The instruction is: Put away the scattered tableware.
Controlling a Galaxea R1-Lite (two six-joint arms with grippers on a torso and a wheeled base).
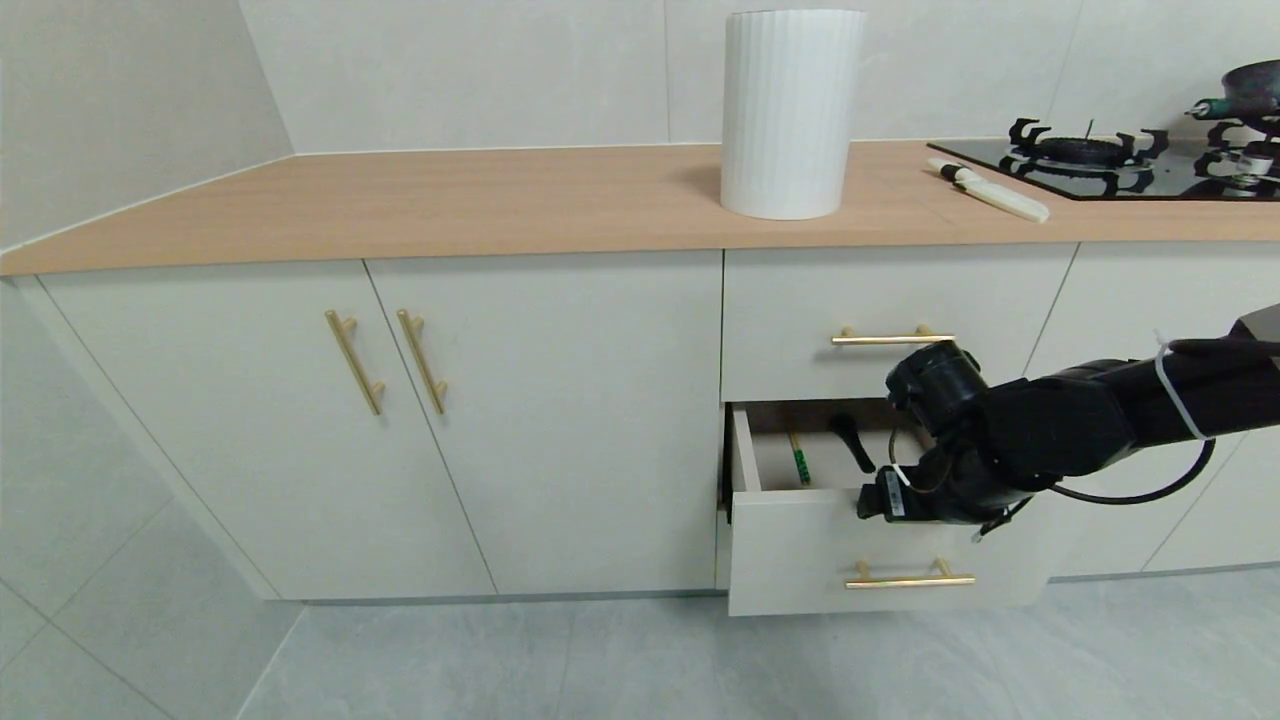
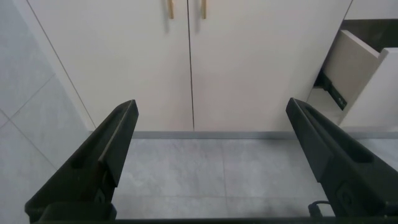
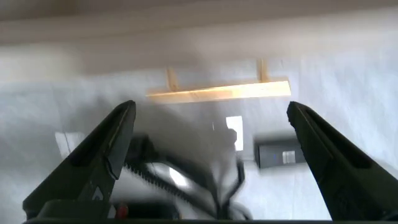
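The lower drawer (image 1: 800, 545) stands pulled out, with a black utensil (image 1: 853, 441) and a thin green-marked stick (image 1: 799, 460) lying inside. My right gripper (image 1: 878, 503) is at the top edge of the drawer front, open and holding nothing. In the right wrist view the right gripper (image 3: 211, 109) faces the glossy drawer front and its gold handle (image 3: 217, 92). A cream-handled knife (image 1: 988, 190) lies on the wooden counter (image 1: 450, 205) beside the stove. My left gripper (image 2: 211, 106) hangs open and holding nothing over the floor, with the open drawer (image 2: 357, 68) off to one side.
A tall white ribbed container (image 1: 790, 110) stands on the counter above the drawers. A black gas hob (image 1: 1110, 160) with a pot sits at the far right. Shut cabinet doors (image 1: 400, 420) with gold handles are to the left. Grey tiled floor (image 1: 600, 660) lies in front.
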